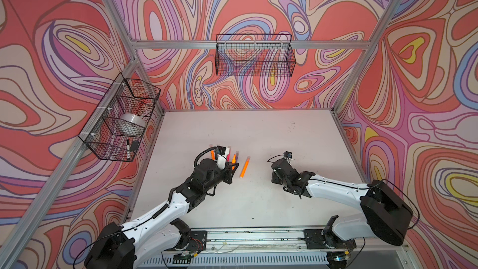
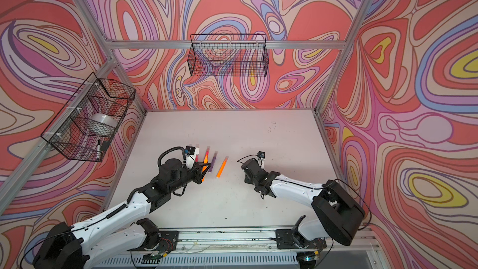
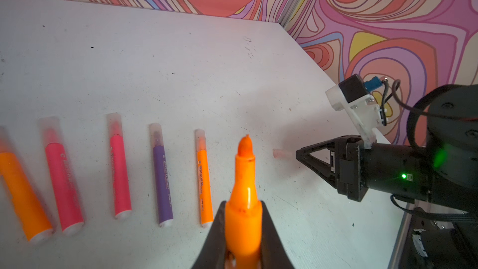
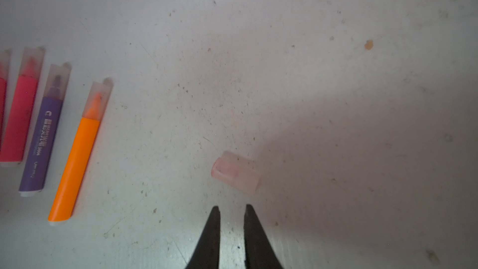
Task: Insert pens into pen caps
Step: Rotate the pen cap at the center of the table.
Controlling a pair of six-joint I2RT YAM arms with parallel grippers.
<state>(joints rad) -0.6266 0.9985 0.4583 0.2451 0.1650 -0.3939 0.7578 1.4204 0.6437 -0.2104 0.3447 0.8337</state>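
In both top views the left gripper is hovering over a row of pens on the scuffed matte white table, a capped orange pen lying at its 3 o'clock. In the left wrist view its jaws are clamping a glossy bare orange pen, its tapered felt tip exposed, while the right gripper is pointing at a frosted loose cap just off its tips. In the right wrist view those black wedge-shaped jaws are standing almost together, gripping nothing, the stubby translucent cap lying flat just beyond them; the purple pen is carrying white print too blurred to read.
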